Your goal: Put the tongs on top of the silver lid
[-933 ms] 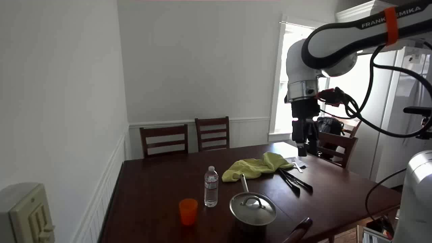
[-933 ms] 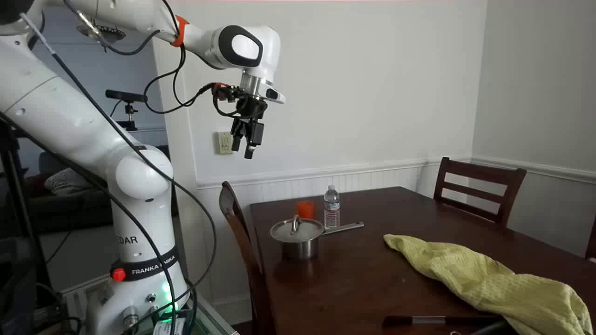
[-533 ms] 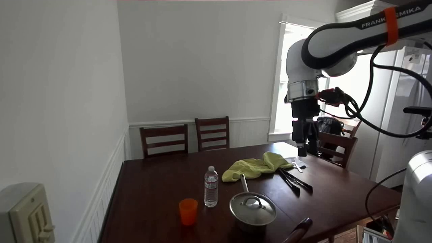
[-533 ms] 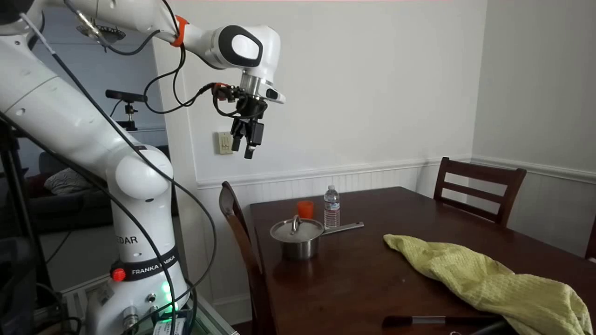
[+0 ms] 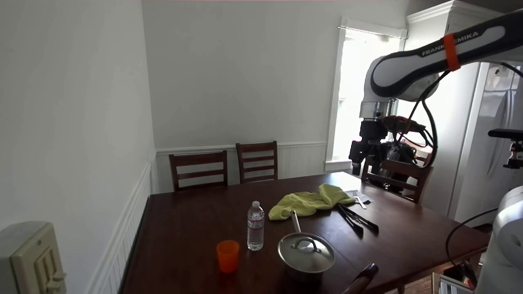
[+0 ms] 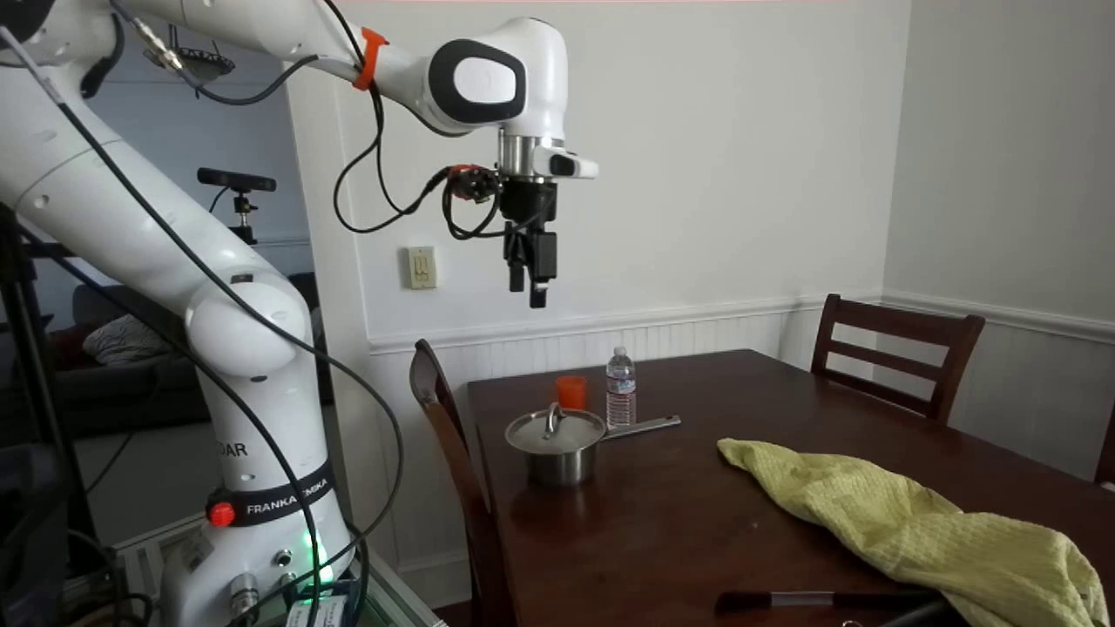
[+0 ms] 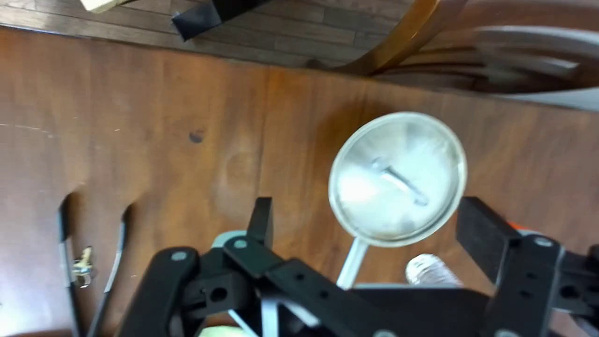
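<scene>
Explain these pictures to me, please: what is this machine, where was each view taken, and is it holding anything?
The big white machine is a robot arm, ending in a black, two-fingered gripper that works a little like a hand. Two views are taken from outside the robot, from different places; the wrist view is taken from the arm itself, looking down. On the wooden table are a saucepan topped with a silver lid, a pair of tongs, a yellow cloth, a water bottle and an orange cup. The gripper is open above the table and holds nothing; the tongs lie on the table, not yet on the lid.
</scene>
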Controlling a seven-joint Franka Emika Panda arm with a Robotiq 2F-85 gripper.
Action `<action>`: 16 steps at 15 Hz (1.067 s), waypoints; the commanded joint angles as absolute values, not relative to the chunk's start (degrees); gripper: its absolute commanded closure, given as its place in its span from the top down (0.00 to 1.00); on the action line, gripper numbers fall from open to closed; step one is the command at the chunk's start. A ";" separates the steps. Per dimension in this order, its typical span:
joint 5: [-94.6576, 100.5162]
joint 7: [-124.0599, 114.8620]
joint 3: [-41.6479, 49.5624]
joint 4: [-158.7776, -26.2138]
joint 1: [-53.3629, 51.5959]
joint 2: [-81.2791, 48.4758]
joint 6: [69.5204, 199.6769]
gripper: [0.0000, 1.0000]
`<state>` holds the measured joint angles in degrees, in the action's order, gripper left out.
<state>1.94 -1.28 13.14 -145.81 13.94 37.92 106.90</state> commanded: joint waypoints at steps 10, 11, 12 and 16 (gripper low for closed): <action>8.72 -1.80 22.22 -141.36 25.33 17.41 123.17 1.00; 7.42 -1.79 22.90 -139.90 25.41 15.82 122.76 1.00; 6.00 2.41 24.70 -136.93 25.03 12.14 123.13 1.00; 10.51 7.68 27.54 -127.81 26.26 -0.57 128.83 1.00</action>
